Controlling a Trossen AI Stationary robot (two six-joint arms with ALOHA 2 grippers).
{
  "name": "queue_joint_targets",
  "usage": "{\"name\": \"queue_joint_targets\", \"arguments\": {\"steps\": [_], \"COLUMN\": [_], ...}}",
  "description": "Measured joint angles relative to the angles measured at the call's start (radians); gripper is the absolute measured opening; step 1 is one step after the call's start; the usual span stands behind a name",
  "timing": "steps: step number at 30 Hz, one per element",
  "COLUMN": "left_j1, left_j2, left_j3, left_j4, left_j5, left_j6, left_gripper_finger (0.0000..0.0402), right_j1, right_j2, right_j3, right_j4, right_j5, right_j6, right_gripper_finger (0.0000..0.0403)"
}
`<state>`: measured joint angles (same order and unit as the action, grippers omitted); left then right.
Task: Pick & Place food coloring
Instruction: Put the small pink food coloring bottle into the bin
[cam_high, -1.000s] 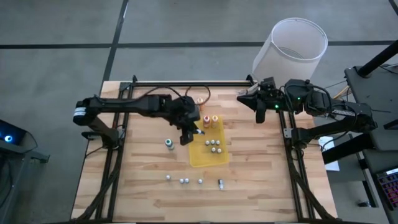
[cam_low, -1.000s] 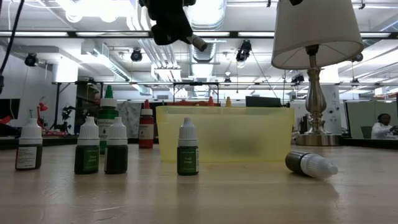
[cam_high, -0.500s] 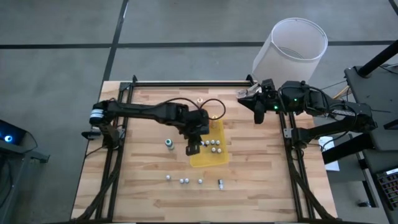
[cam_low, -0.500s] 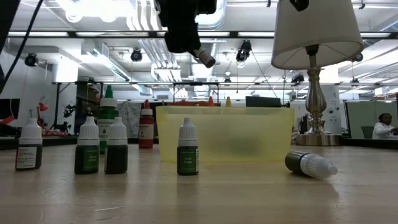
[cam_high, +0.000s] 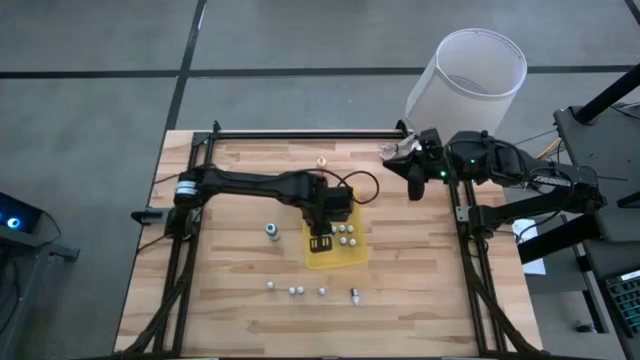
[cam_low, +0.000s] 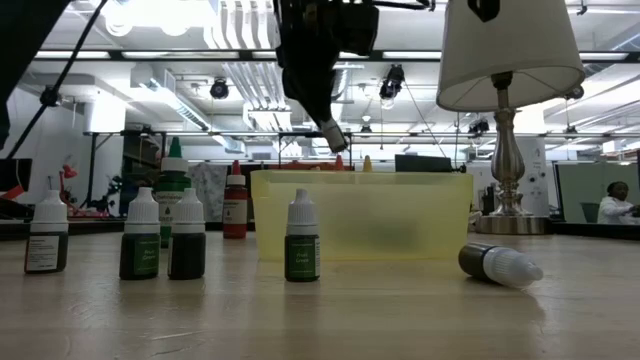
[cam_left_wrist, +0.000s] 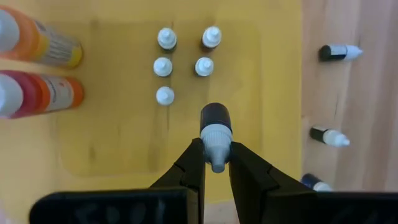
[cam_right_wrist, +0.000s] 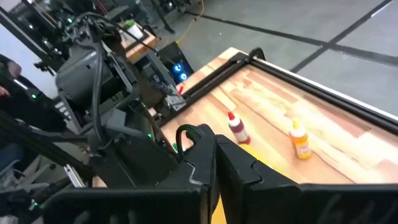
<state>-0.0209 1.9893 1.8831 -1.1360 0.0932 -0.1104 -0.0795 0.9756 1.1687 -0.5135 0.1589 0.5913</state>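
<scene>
small dark bottle (cam_left_wrist: 215, 127), pinched in left hand (cam_left_wrist: 216, 163)

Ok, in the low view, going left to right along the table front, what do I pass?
White-capped brown bottle → two dark green bottles → lone dark bottle in front of the yellow tray → toppled bottle.

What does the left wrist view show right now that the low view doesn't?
Only the left wrist view: the left tool pinches a small bottle by its white cap, above the yellow tray, beside five white-capped bottles standing inside.

Only the low view: four bottles upright on the table in front of the tray, plus a lamp behind.

Both: the gripped bottle, the tray, a fallen bottle on the wood.
</scene>
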Motion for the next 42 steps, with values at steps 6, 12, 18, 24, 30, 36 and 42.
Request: {"name": "queue_joint_targets", "arguments": {"steps": [6, 12, 18, 24, 30, 36, 42], "left_j1": [-0.008, -0.017, -0.031, -0.042, -0.043, -0.042, -0.043], "left_j2": [0.037, 0.049, 0.051, 0.051, 0.051, 0.056, 0.107], "left_j3": [0.026, 0.027, 0.027, 0.027, 0.076, 0.094, 0.093], "left_j4": [-0.036, -0.05, -0.055, -0.061, -0.077, -0.076, -0.077], "left_j5": [-0.015, -0.029, -0.03, -0.032, -0.032, -0.035, -0.035], "left_j6": [0.0, -0.001, -0.005, -0.011, -0.005, 0.005, 0.03], "left_gripper_finger": [0.003, 0.003, 0.003, 0.003, 0.003, 0.003, 0.003], "right_j1": [0.0, 0.0, 0.0, -0.008, -0.009, -0.009, -0.008], "right_j2": [0.0, 0.0, -0.006, -0.037, -0.061, -0.064, -0.066], "right_j3": [0.0, 0.0, 0.0, 0.0, 0.0, 0.0, 0.0], "right_j4": [-0.022, -0.023, -0.023, -0.023, -0.022, -0.022, -0.022], "right_j5": [0.0, 0.0, 0.0, 0.001, 0.025, 0.027, 0.026], "right_j6": [0.004, 0.004, 0.004, 0.034, 0.037, 0.038, 0.042], "right_gripper_finger": [0.0009, 0.0009, 0.0009, 0.0009, 0.0009, 0.0009, 0.0009]}}
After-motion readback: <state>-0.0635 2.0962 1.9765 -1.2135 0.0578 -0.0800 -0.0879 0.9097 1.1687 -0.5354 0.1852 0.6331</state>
